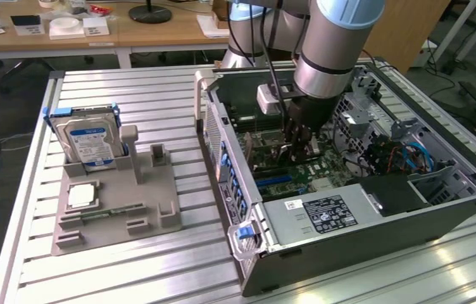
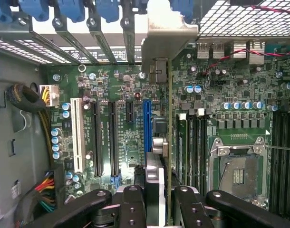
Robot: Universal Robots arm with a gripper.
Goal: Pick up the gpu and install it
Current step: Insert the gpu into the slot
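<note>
One gripper clamped on one gpu, edge-on above one motherboard.

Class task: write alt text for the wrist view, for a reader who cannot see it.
Seen edge-on, the gpu is clamped in the gripper above the motherboard inside an open computer case, beside the blue expansion slot. An empty processor socket lies nearby.

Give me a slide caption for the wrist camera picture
Tool holds the graphics card edge-on above the motherboard and its blue slot.
</note>
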